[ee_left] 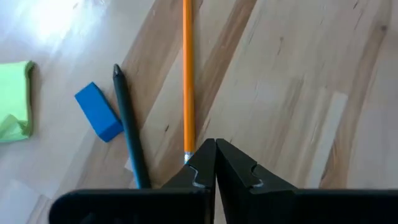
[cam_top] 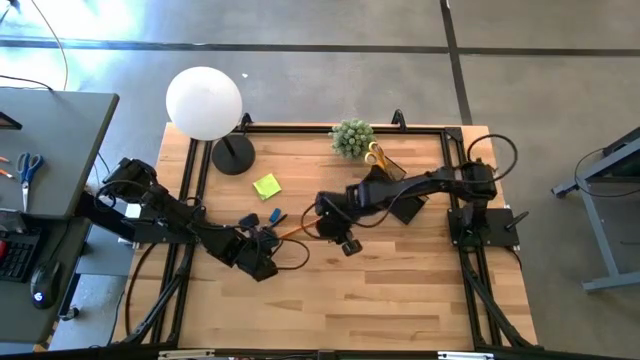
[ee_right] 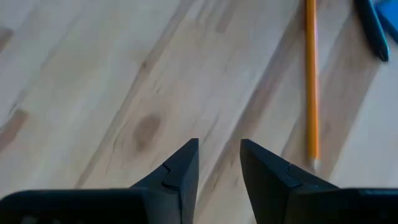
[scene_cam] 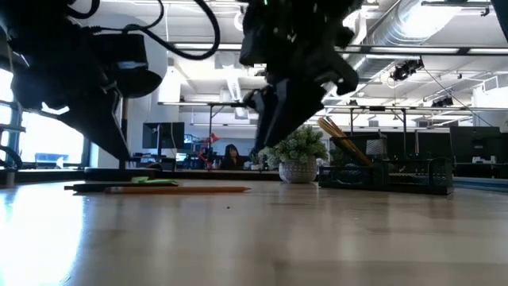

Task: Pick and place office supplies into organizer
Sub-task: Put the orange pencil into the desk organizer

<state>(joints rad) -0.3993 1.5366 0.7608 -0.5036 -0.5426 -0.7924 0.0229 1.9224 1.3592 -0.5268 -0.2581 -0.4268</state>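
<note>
Left arm: stretched low from the worktop's left edge toward the middle.
Left pincer (ee_left: 216,163): pressed together at the pencil's (ee_left: 187,74) end; the pencil is not pinched.
Right arm: reached from the right edge toward the centre.
Right pincer (ee_right: 219,163): spread, held empty above bare wood, near the pencil's other end.
Organizer (cam_top: 406,207): at the worktop's right rear, partly hidden under the right arm; yellow scissors (cam_top: 376,155) seen at it.
Other supplies: blue block (ee_left: 98,111), dark pen (ee_left: 129,133), green pad (cam_top: 266,186) lying left of centre.
</note>
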